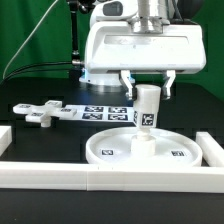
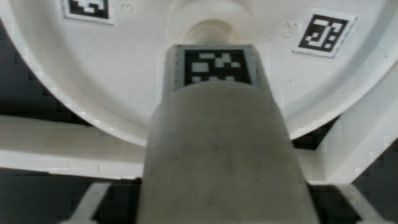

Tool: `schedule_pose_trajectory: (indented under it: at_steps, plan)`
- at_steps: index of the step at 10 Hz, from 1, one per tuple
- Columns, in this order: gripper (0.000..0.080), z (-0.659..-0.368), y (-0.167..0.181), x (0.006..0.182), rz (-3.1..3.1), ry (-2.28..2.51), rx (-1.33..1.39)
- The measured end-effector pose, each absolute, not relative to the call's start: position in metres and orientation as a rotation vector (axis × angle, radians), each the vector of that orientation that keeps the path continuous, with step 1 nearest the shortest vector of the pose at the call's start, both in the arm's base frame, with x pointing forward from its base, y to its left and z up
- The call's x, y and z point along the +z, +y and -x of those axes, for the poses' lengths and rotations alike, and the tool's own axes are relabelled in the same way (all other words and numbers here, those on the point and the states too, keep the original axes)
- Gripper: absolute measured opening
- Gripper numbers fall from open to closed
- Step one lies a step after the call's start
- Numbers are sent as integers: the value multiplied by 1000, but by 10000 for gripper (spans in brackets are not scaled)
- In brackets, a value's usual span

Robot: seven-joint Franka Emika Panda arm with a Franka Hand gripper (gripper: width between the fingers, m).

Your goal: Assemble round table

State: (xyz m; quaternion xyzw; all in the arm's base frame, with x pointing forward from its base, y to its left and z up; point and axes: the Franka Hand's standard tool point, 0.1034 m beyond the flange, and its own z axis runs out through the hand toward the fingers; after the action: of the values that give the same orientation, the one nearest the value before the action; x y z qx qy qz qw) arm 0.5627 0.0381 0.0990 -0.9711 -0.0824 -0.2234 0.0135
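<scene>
Above the centre of the round disc (image 1: 140, 148), the gripper (image 1: 147, 88) is closed narrowly on the upper end of the cylindrical leg (image 1: 147, 108). The leg stands upright, its foot at the disc's middle; whether it is seated cannot be told. The disc lies near the bench's (image 1: 45, 140) front edge, just behind the white border bar (image 1: 110, 178). The cross-shaped piece (image 1: 37, 112) lies well apart, toward the exterior view's left, beside the marker board (image 1: 100, 112).

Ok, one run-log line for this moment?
gripper: shut on leg | leg: upright at centre of round disc | cross-shaped piece: loose on table, exterior view's left
</scene>
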Motion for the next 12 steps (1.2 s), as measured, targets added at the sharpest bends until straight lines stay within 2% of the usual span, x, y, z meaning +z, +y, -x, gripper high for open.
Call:
schedule_pose_trajectory:
  at_steps: [12]
  plan:
    - [409, -559, 42, 84, 3024, -269, -692]
